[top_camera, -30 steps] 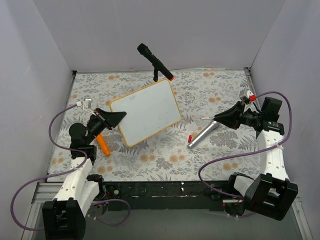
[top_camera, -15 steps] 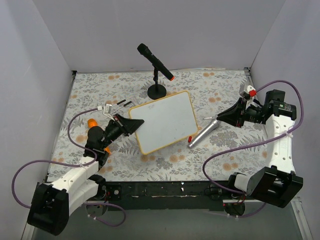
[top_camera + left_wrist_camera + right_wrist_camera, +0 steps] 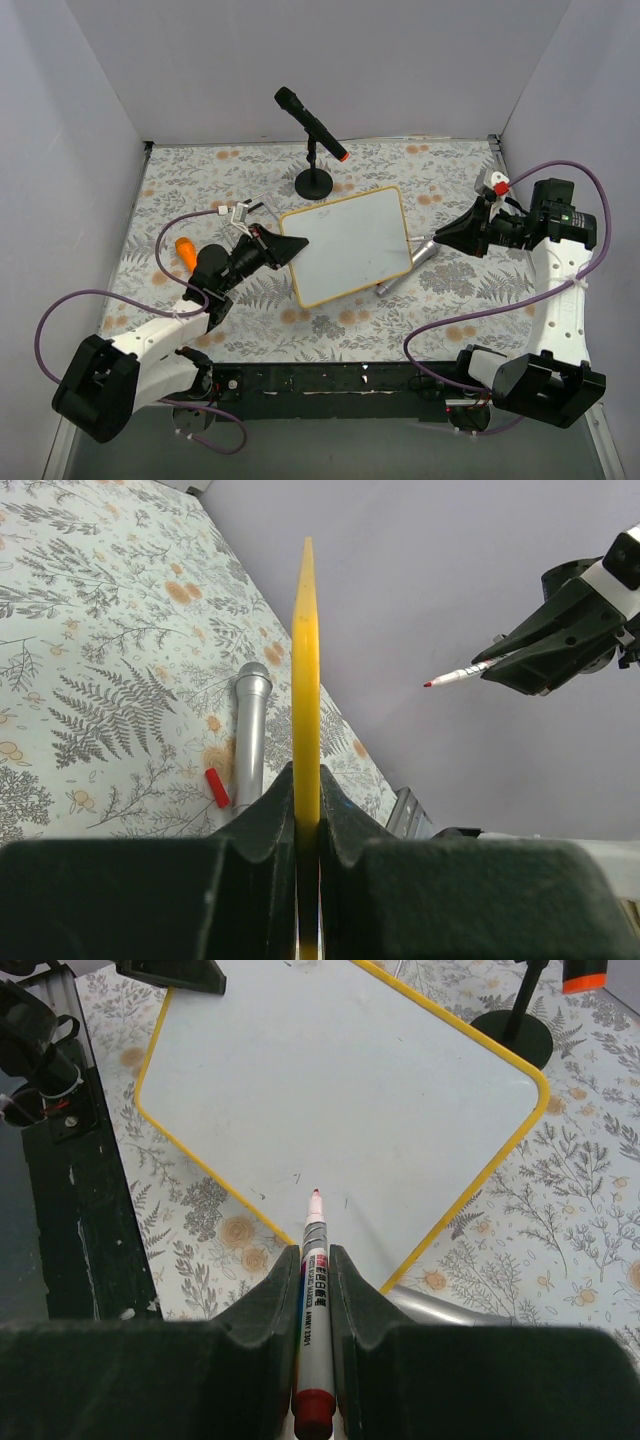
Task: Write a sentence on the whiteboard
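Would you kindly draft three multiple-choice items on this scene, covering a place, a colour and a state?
1. Where is the silver microphone? A hanging on the wall; B lying on the table beside the whiteboard; C inside a box.
2. What colour is the whiteboard's frame? A blue; B yellow; C black.
3. The right gripper is: A open and empty; B shut on the whiteboard; C shut on the marker.
Answers: B, it lies flat by the board's edge; B, the rim shows yellow in both wrist views; C, it clamps the marker's barrel, tip aimed at the board.
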Controlling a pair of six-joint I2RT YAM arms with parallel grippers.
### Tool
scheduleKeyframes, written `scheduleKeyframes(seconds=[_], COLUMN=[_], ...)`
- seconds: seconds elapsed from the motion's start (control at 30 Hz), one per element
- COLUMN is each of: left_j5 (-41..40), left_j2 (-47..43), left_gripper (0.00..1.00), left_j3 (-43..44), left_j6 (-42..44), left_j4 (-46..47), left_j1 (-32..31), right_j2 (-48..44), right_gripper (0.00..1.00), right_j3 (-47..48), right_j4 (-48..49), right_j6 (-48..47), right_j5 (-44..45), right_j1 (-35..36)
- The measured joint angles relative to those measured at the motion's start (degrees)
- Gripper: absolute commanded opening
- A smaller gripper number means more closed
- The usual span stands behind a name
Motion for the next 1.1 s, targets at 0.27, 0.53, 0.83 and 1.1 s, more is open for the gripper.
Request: scheduleKeyframes(seconds=[0.27,0.53,0.83,1.1], left_j5=[-1.86,-2.73,-7.89,-9.86], left_j2=[2.21,3.1,0.55,-3.96], left_gripper=[0.0,0.0,0.0,0.0], left_j3=[0.48,5.6,5.03,3.41], left_j6=[0.11,0.9,1.81,2.69], left_j4=[2.99,2.21,2.29,0.35], left_j1=[-1.6,-4.42,-9.79,-10.88], right_j2=[-0.11,-4.7,-6.25,-7.54], right_gripper=[0.01,0.01,0.01,0.01], right_j3=[0.11,-0.98,0.72,-0.57], right_j4=[-3.96,-4.31,-4.39,1.2], right_j6=[-1.57,-1.16,-0.66,4.61], right_j5=[2.91,4.13,2.58,0.9], right_j1=[0.02,0.02,0.02,1.73])
